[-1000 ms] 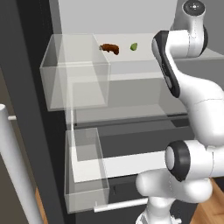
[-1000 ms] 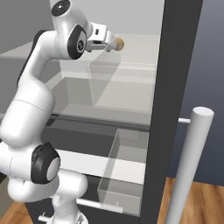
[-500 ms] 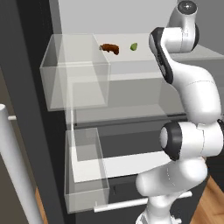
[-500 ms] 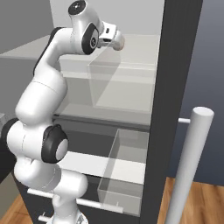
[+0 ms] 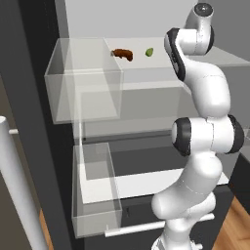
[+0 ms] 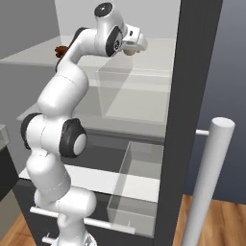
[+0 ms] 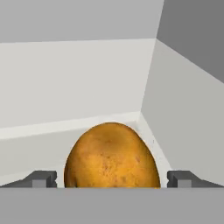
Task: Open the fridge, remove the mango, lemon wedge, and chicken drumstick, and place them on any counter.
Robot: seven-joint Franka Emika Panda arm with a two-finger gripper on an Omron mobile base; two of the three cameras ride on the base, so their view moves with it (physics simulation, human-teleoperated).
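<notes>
Fridge (image 5: pixel 34 122) stands open. End effector (image 7: pixel 111 178) is spread wide, its fingertips (image 7: pixel 41 178) flanking the mango (image 7: pixel 111 157) without a visible grip. Mango sits on the upper shelf (image 5: pixel 161 73) near its rear right corner. Chicken drumstick (image 5: pixel 123 53) and lemon wedge (image 5: pixel 150 51) lie apart toward the shelf's rear edge.

Even, soft rendered light; faint shadows; no glare; edges slightly jagged; no blur or distortion.
</notes>
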